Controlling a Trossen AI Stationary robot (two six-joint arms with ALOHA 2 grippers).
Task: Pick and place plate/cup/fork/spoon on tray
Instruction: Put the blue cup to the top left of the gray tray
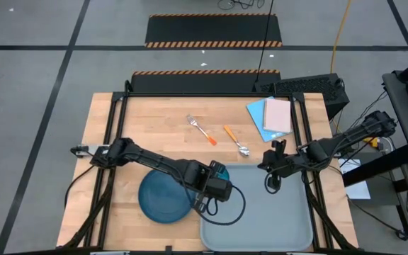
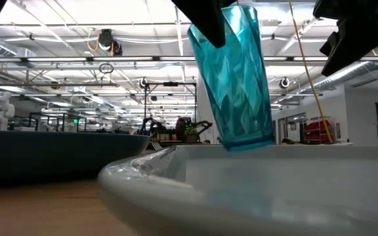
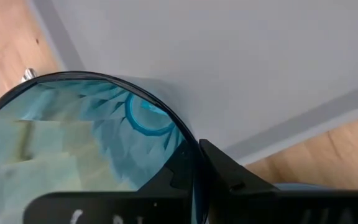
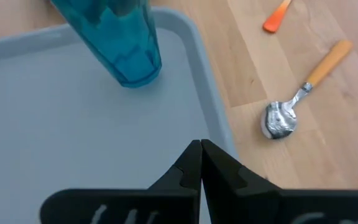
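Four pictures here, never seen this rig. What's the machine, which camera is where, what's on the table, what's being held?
It is a robot with two dark arms at a wooden table, each ending in a two-finger gripper.

One picture looks straight down from overhead. One looks level across the table top. The other two come from cameras on each arm's wrist.

On the table lie a pale grey tray, a dark blue plate beside it, a fork and a spoon with orange handles, and blue and pink sheets at the far edge.

The left gripper is shut on a translucent teal cup, held tilted over the tray's corner; in the level view its base hangs just above the rim. The right gripper is shut and empty, over the tray's edge near the spoon.
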